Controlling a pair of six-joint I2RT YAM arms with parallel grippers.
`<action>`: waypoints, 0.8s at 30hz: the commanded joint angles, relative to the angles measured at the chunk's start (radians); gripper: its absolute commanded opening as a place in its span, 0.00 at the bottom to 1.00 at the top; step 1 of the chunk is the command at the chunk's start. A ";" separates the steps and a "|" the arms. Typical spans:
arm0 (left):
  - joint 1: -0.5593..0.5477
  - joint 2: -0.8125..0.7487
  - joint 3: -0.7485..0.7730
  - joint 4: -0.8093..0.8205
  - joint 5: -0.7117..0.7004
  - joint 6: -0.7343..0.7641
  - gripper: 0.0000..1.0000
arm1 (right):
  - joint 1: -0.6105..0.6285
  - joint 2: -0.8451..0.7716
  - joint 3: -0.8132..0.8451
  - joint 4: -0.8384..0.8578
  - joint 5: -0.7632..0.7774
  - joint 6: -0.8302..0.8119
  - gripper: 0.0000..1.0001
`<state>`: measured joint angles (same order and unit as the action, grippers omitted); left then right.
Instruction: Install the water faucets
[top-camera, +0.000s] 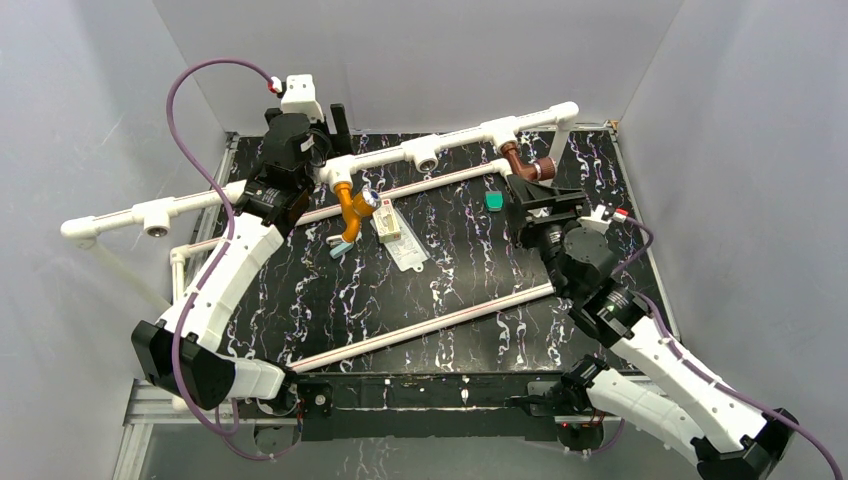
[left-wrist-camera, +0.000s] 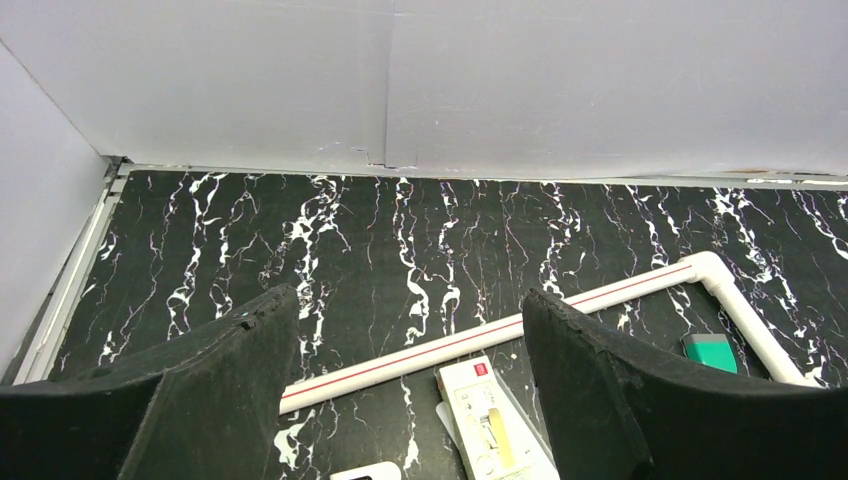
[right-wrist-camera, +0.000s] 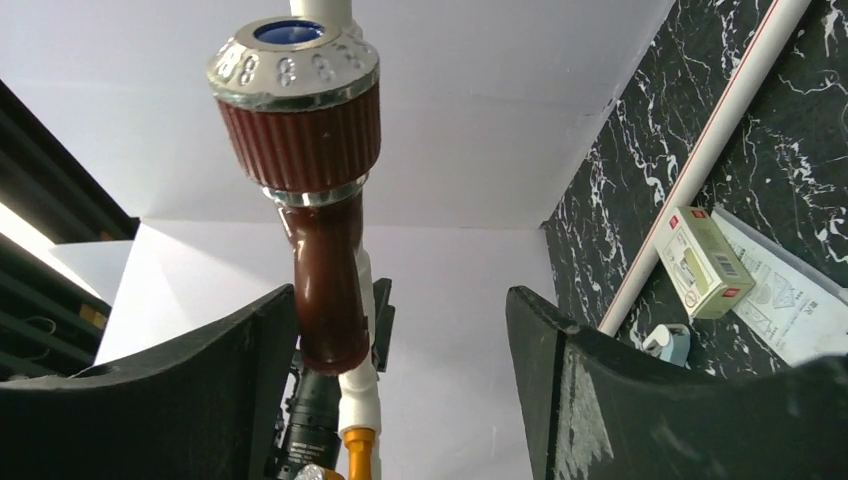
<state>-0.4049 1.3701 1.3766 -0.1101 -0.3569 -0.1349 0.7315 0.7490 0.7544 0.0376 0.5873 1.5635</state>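
My left gripper and right gripper are both wide open and hold nothing, I think because the orange faucet at 11 o'clock and the brown faucet at 1 o'clock already hang from the white pipe.

Light: bright, even, diffuse;
Shadows: soft, faint on the walls;
Glare: blown-out patch in right wrist view;
Focus: sharp throughout

Orange faucet cut off at btm edge, R wrist view; box likewise, L wrist.
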 joint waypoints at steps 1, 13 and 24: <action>-0.038 0.152 -0.122 -0.297 0.043 -0.004 0.80 | 0.004 -0.057 -0.007 -0.022 -0.014 -0.127 0.83; -0.042 0.159 -0.121 -0.296 0.042 -0.003 0.80 | 0.004 -0.166 0.072 -0.181 -0.024 -0.668 0.82; -0.041 0.164 -0.121 -0.298 0.043 -0.003 0.80 | 0.004 -0.224 0.153 -0.218 -0.093 -1.547 0.85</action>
<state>-0.4053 1.3708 1.3766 -0.1097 -0.3573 -0.1349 0.7315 0.5434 0.8623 -0.1707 0.5026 0.4526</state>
